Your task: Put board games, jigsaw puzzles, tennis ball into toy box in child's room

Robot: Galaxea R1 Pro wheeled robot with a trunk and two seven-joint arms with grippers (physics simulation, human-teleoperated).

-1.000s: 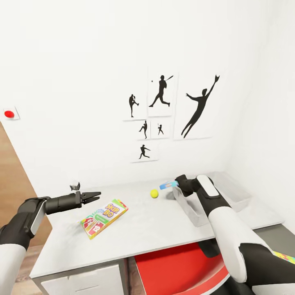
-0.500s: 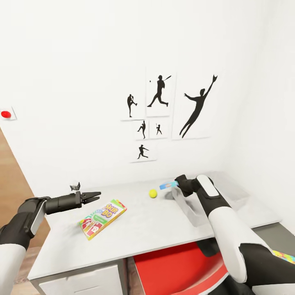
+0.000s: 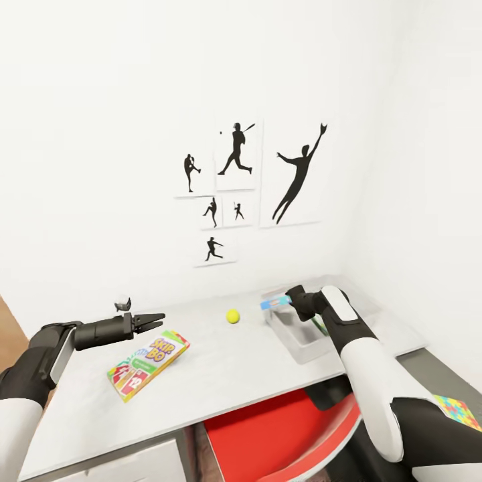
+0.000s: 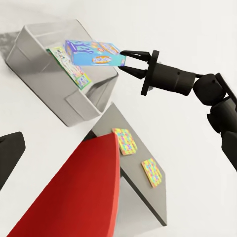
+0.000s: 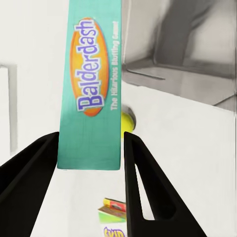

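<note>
The right hand (image 3: 286, 299) is clenched on the blue game box (image 4: 94, 53), held over the back left corner of the grey bin (image 3: 294, 338) on the surface (image 3: 221, 368). Best to lower it flat before letting go. The left hand (image 3: 152, 319) hovers with its fingers wide open, empty, above the SKIP-BO box (image 3: 148, 363). The left wrist view reveals a white-and-green box (image 4: 69, 66) already lying in the bin; the right wrist view shows the ball (image 5: 128, 122) behind the held box

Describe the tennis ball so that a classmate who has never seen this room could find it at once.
Look at the long pale table under the black sports silhouettes on the wall. The tennis ball lies on it towards the back, between the SKIP-BO box and the grey toy box. It is the one small, round, yellow-green thing there; its neighbours are flat or boxy.
</note>
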